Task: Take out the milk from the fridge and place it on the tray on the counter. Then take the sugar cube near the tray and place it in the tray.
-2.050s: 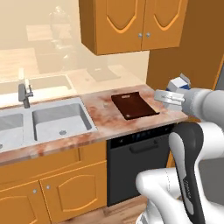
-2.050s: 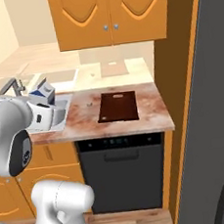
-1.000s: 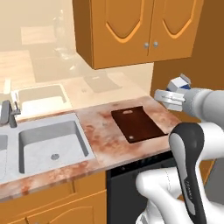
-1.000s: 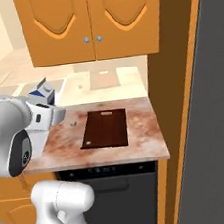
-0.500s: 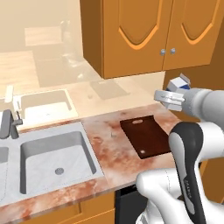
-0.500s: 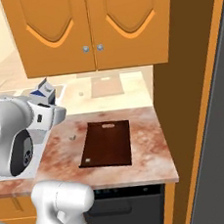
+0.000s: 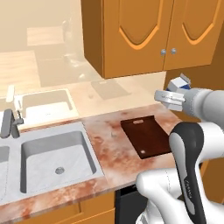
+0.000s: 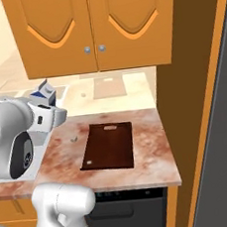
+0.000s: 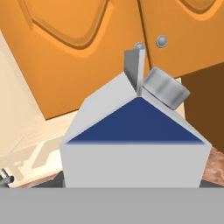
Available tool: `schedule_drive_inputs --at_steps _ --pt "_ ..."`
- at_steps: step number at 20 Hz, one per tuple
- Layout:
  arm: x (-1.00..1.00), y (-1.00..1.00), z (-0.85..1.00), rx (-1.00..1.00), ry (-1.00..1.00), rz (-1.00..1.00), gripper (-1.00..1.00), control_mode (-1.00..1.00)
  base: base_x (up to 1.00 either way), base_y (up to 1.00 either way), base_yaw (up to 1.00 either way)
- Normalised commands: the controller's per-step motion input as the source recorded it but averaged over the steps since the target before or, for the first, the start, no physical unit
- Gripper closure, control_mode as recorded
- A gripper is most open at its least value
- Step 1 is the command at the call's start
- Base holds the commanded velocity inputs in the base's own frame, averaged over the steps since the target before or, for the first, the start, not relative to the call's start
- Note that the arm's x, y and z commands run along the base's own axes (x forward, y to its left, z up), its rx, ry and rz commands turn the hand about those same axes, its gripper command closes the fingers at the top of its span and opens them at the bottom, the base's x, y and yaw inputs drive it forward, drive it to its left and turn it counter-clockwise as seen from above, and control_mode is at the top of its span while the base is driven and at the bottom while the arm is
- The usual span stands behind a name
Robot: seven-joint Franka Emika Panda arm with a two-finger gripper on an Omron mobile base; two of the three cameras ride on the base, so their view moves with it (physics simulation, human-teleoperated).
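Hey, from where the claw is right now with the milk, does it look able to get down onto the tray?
Probably yes. The claw holds the milk up in the air, beside the tray, whose surface lies bare. The sugar cube sits apart, off to the tray's side, so nothing seems to block the descent.

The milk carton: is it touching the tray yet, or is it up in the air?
Apart. In the left base view the milk is held in the pincer well above the counter, with the tray lying flat below it, nothing on it.
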Motion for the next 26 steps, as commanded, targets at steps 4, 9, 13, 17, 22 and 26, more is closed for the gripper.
schedule_drive_inputs --at_steps 4,9,13,17,22,26 --pt "0.00 0.00 0.00 0.00 0.00 0.00 1.00 1.00 0.01 -0.18 0.10" --pt "0.00 0.00 0.00 0.00 0.00 0.00 1.00 1.00 0.00 -0.10 0.07" --pt "0.00 -0.07 -0.06 0.00 0.00 0.00 1.00 -1.00 0.00 -0.03 0.01" --pt "-0.08 -0.23 -0.51 0.00 0.00 0.00 1.00 -1.00 0.00 0.00 0.00" --pt "0.00 -0.07 -0.57 -0.02 0.00 0.00 1.00 -1.00 0.00 0.00 0.00" --pt "0.01 -0.01 -0.54 -0.04 -0.02 0.00 1.00 -1.00 0.00 0.00 0.00"
